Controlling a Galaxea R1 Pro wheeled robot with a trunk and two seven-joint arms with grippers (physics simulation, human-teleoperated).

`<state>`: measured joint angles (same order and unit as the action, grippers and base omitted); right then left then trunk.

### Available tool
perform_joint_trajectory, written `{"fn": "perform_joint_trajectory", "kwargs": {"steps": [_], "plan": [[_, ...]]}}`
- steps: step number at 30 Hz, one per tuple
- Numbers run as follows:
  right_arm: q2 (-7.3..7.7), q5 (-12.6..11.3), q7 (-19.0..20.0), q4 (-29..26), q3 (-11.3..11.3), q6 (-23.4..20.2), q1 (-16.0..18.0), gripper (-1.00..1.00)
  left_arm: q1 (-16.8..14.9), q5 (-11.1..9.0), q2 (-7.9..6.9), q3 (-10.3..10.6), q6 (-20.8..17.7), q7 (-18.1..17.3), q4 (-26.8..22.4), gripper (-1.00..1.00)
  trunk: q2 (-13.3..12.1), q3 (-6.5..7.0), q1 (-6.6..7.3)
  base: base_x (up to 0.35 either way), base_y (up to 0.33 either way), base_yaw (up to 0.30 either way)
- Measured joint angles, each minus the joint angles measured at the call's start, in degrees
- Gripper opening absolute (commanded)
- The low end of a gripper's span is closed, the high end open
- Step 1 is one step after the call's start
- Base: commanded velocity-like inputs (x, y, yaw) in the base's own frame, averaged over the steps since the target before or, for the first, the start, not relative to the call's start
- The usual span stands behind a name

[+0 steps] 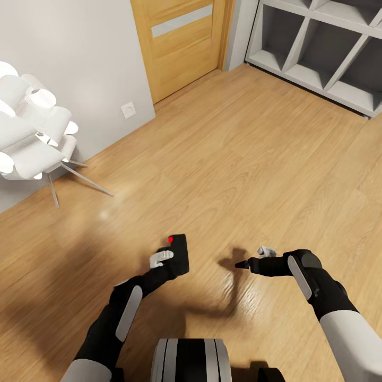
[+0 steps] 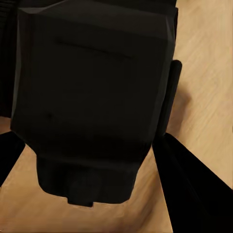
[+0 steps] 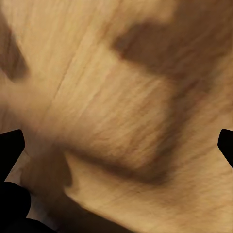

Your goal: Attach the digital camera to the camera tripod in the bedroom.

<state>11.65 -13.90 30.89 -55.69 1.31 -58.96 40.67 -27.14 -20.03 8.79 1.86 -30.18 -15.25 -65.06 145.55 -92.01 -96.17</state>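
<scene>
left tool (image 1: 171,261) clenched on digital camera (image 1: 178,253), held above wood floor (image 1: 223,159), red button (image 1: 170,239) at 12 o'clock end; camera body fills left wrist view (image 2: 92,97); right tool (image 1: 253,261) released, nothing in it, at 3 o'clock of camera; tripod not visible here; white floor lamp at 10 o'clock, door (image 1: 180,42) at 12; likely in transit

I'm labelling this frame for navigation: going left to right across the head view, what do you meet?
White lamp-like fixture → wall outlet → digital camera held in the left gripper → right gripper, empty → grey shelving unit.
</scene>
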Motion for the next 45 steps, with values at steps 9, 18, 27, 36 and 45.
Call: {"fn": "perform_joint_trajectory", "kwargs": {"steps": [9, 18, 27, 36, 45], "plan": [[-0.01, 0.0, 0.1, 0.0, 0.0, 0.0, 0.0, 1.0, 0.0, 0.3, -0.46, 7.6, -4.6, 8.5, -16.6, -1.0, 0.0, 0.0, 0.0, 0.0, 0.0, 0.0], [-0.01, 0.0, 0.0, 0.0, 0.0, 0.0, 0.0, 1.0, 0.5, 0.2, -0.5, 8.0, -4.7, 8.5, -17.3, -1.0, 0.0, 0.0, 0.0, 0.0, 0.0, 0.0], [-0.01, 0.0, 0.0, 0.0, 0.0, 0.2, 0.0, 1.0, 0.7, 1.0, -0.31, 7.4, -11.8, 20.7, -16.0, -1.0, 0.0, 0.0, 0.0, 0.0, 0.0, 0.0], [-0.01, 0.0, 0.0, 0.0, 0.0, 0.2, 0.0, 1.0, 0.7, -0.1, 0.04, 8.7, -13.3, 28.3, -17.8, -1.0, 0.0, 0.0, 0.0, 0.0, -0.019, 0.0], [-0.01, 0.0, 0.1, 0.0, 0.0, 0.1, 0.0, 1.0, 0.7, -0.6, -0.13, 15.8, -4.4, 29.6, -17.5, -1.0, 0.0, 0.0, 0.0, 0.0, -0.003, 0.0]]}}
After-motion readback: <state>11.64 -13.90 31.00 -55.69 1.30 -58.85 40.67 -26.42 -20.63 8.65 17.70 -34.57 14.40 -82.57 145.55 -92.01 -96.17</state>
